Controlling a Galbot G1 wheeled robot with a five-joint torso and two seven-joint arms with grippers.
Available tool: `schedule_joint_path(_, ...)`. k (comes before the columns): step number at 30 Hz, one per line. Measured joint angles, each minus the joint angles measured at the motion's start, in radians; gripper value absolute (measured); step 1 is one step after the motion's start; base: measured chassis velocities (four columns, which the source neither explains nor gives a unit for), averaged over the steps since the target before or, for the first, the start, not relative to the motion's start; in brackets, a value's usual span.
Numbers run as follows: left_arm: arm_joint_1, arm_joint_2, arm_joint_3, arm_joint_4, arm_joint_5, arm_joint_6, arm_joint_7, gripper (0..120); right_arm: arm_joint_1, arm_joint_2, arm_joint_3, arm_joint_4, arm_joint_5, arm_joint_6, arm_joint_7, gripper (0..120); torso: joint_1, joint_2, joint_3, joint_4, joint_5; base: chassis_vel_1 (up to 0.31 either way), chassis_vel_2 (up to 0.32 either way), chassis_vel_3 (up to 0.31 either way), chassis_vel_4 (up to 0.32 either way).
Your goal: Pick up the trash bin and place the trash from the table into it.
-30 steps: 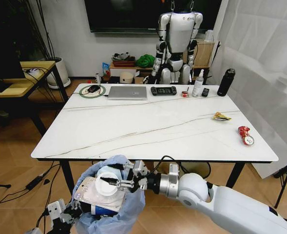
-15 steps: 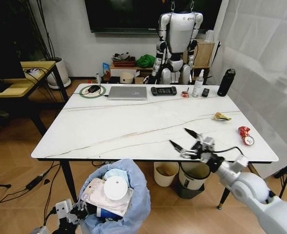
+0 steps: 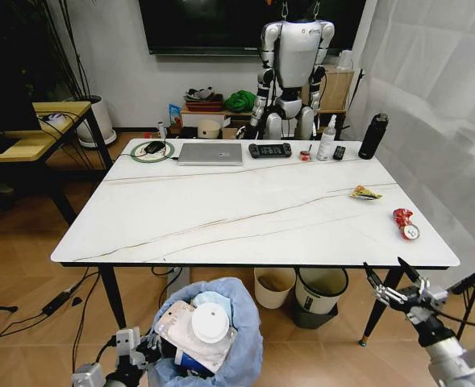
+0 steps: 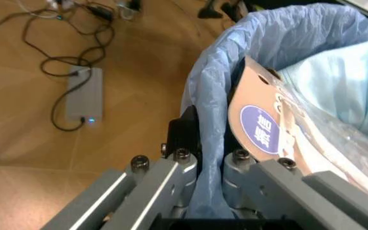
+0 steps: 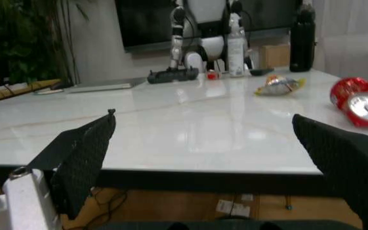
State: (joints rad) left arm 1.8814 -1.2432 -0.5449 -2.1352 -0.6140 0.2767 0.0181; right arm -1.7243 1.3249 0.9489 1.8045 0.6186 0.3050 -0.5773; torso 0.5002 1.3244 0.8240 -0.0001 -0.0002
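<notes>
The trash bin (image 3: 213, 343), lined with a puffy light-blue bag, sits low in front of the near edge of the marble-look table (image 3: 221, 214), toward the robot's left. The left gripper (image 4: 200, 160) is clamped on the bin's rim, one finger outside the bag and the other inside, as the left wrist view shows. Inside the bin lie a crushed brown carton (image 3: 181, 334) and a round white lid (image 3: 210, 322) on top of it.

The right gripper (image 3: 392, 284) is held slightly above tabletop height, just in front of the table's near right corner, its two dark fingers spread wide apart and holding nothing. From the right wrist view it looks level across the tabletop.

On the table's right side a crushed red can (image 3: 406, 224) lies near the edge, with a yellow wrapper (image 3: 366, 193) a little farther back. A laptop (image 3: 211, 153), a game controller (image 3: 270, 150) and a black bottle (image 3: 373, 135) line the far edge.
</notes>
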Motion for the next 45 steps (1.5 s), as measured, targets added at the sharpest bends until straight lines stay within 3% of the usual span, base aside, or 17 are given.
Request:
schedule_joint_path(9,-0.007,0.051,-0.027,0.028,-0.074,-0.001,0.003,0,-0.011,0.103,0.029,-0.067,-0.026,0.064,-0.064,100,0.0,0.0,0.0,0.0001,0.0002,0.0,0.0,0.0,0.0)
schedule_joint_path(24,0.016,-0.123,-0.061,0.038,-0.031,-0.021,0.014,0,0.084,0.103,-0.057,-0.122,-0.01,0.087,-0.078,100,0.0,0.0,0.0,0.0002,0.0,-0.016,-0.013,0.015,0.016)
schedule_joint_path(45,0.012,-0.174,-0.035,0.029,0.027,-0.021,0.014,0,0.107,0.092,-0.07,-0.171,0.01,0.114,-0.1,100,0.0,0.0,0.0,0.0001,0.0002,-0.083,-0.085,0.082,0.077)
